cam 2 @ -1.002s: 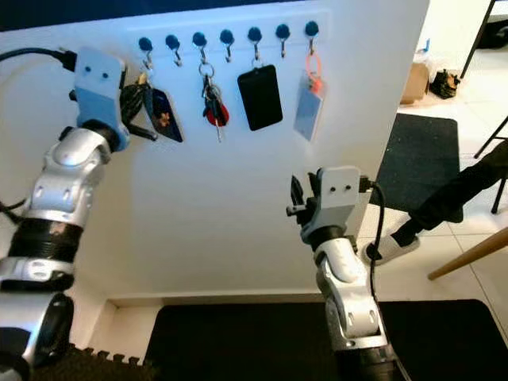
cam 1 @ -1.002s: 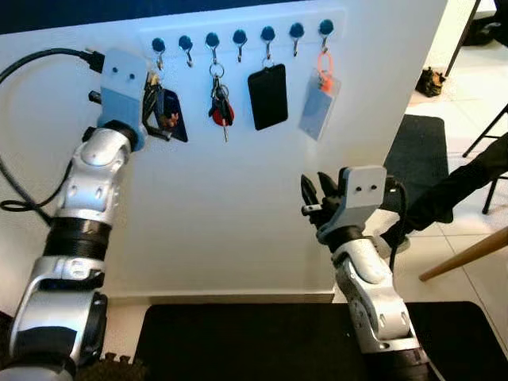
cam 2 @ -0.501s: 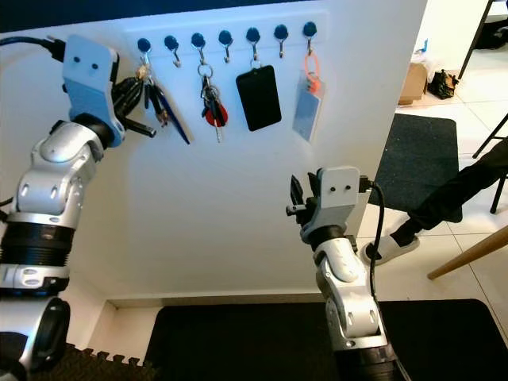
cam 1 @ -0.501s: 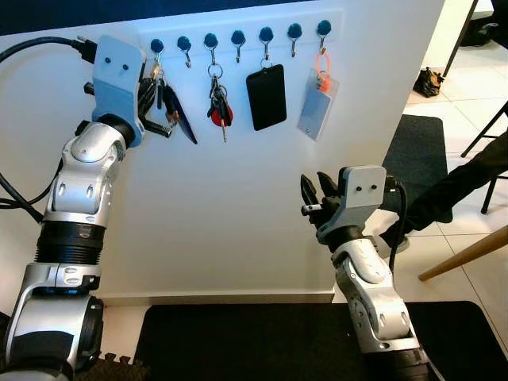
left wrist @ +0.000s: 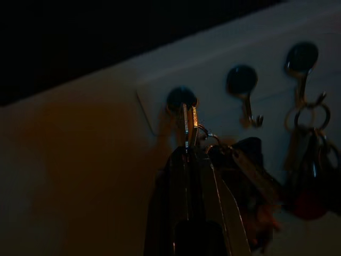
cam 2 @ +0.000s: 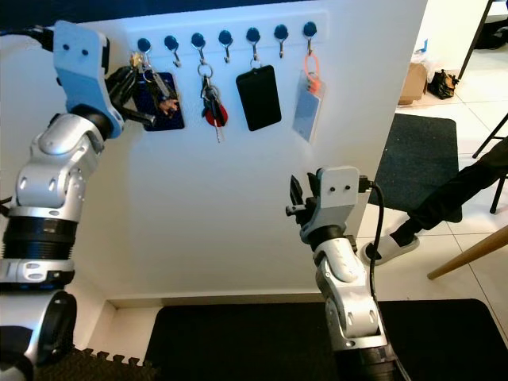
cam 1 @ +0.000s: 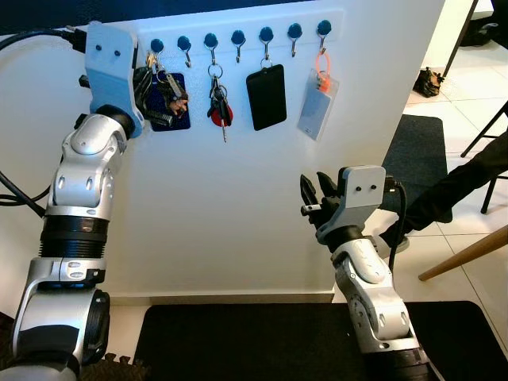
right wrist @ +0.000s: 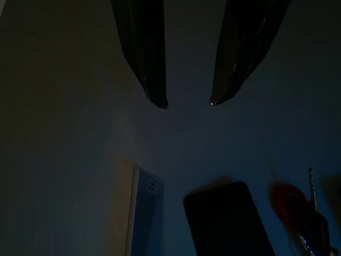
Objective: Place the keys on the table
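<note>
While the left arm reaches up to the white wall, the left gripper sits at the first hook of the hook rail, at about ten o'clock in the head views. Its black fingers are pressed close together on the keys, a bunch with a dark blue tag that hangs from that first hook. In the left wrist view the key ring lies right at the fingertips, just below the round blue hook head. The keys are touching the wall and slant slightly away from the gripper.

Along the rail toward one o'clock hang other things: a second key bunch with a red fob, a black card holder, and a clear badge sleeve on an orange loop. One bare hook stands between the two key bunches.

At about four o'clock, the right gripper is raised in front of the wall, well apart from the hooks. Its two fingers are spread, with nothing between them, and point toward the wall.

A black mat lies on the floor at six o'clock. At three o'clock a person's dark-clad leg and shoe stretch over the tiled floor.
</note>
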### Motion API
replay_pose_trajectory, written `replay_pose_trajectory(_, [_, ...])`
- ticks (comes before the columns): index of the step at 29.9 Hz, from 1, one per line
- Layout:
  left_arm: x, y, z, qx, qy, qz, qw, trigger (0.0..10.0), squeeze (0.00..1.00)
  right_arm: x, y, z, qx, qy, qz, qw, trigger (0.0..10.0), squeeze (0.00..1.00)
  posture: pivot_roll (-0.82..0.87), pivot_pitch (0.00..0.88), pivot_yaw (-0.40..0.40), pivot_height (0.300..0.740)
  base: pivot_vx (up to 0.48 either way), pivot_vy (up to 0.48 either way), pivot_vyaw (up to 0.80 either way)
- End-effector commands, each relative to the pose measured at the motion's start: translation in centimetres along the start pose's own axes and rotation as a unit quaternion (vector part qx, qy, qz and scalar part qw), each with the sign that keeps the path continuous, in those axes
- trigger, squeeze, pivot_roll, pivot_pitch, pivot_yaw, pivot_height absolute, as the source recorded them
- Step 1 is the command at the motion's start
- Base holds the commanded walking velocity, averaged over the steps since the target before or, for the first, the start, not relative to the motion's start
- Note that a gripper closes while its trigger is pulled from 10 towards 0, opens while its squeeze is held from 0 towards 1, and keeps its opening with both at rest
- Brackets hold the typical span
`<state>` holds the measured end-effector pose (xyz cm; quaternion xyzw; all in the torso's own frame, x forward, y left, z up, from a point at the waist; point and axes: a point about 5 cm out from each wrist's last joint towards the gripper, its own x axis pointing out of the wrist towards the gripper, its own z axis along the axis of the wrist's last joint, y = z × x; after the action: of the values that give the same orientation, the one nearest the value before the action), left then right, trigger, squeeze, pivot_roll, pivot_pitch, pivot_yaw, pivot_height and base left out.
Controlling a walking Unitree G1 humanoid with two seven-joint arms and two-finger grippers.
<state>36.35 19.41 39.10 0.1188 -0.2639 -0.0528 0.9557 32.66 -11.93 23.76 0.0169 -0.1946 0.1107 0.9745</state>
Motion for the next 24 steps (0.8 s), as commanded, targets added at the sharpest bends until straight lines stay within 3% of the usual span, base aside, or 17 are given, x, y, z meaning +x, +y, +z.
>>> replay_pose_trajectory(1, [0.1,0.1,0.7,-0.007,-0.015,0.009,1.000,10.0,0.00,-0.1,0.3,-0.1,0.006,0.002,0.004,1.000,10.0,0.00,0.08,0.255,0.136,0.740,0.000,0.000,0.00])
replay_pose_trajectory(7, [0.9,-0.7,2.0,-0.004,-0.035,-0.011,0.999,10.0,0.00,0.0,0.3,-0.1,0.007,0.001,0.006,1.000,10.0,0.00,0.08,0.254,0.134,0.740,0.000,0.000,0.00])
replay_pose_trajectory(12, [1.2,-1.8,2.0,0.020,-0.036,-0.038,0.998,10.0,0.00,0.0,0.3,-0.1,0.007,0.001,0.006,1.000,10.0,0.00,0.08,0.257,0.135,0.740,0.000,0.000,0.00])
replay_pose_trajectory(18, [1.5,-2.4,2.5,0.019,-0.048,-0.054,0.997,10.0,0.00,0.0,0.3,-0.1,0.007,0.002,0.004,1.000,10.0,0.00,0.08,0.263,0.143,0.740,0.000,0.000,0.00])
replay_pose_trajectory(21, [1.5,-2.5,2.4,0.021,-0.044,-0.067,0.997,10.0,0.00,-0.2,0.2,-0.1,0.006,0.002,0.000,1.000,10.0,0.00,0.08,0.264,0.143,0.740,0.000,0.000,0.00])
replay_pose_trajectory(24, [1.4,-3.3,0.7,0.060,-0.002,-0.099,0.993,10.0,0.00,-0.2,0.1,-0.1,0.006,0.003,-0.001,1.000,10.0,0.00,0.08,0.267,0.143,0.740,0.000,0.000,0.00])
